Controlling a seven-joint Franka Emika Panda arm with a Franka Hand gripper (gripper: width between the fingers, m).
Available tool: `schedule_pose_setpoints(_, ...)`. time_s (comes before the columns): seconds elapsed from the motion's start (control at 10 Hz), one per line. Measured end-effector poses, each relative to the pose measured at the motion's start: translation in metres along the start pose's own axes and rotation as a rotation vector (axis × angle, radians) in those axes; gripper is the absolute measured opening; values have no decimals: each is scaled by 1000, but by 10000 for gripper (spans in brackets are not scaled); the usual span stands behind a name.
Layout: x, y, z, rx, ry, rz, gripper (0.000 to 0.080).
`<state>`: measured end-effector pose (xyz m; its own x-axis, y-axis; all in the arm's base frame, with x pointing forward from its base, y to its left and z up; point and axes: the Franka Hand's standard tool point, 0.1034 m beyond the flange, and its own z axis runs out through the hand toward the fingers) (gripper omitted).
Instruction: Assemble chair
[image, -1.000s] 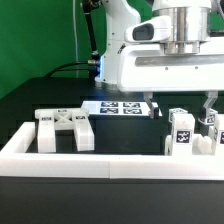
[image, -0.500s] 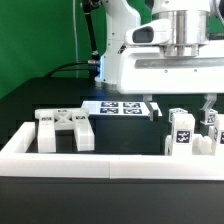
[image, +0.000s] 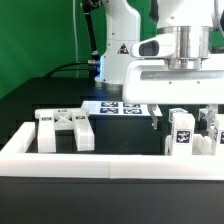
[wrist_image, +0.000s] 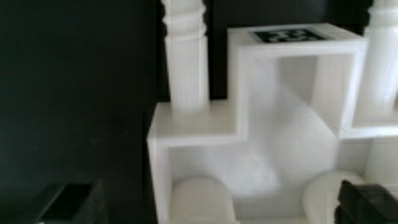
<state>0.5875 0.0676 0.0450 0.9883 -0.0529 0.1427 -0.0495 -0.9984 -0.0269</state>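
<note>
Hand (image: 180, 112): jaws spread wide, holding nothing, poised above the clustered chair parts (image: 182, 132) at the exterior view's right; back panel (image: 65, 128) well apart, just beside the low wall (image: 100, 160); step judged: approach for a pick; next move calls for descending, straddling one part, closing.

A long, low white plastic barrier wall (image: 100, 165) lies on the black table (image: 30, 100). Behind this wall lies the flat white marker board (image: 122, 106).

No readable text; coded tags (image: 184, 139) on chair part (image: 178, 118), marker board (image: 93, 105).
</note>
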Motion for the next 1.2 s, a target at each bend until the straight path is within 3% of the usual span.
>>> schedule_pose_setpoints(1.0,-16,8,28,-21,-38,1,649)
schedule_pose_setpoints(1.2,-17,7,28,-21,-39,4,399)
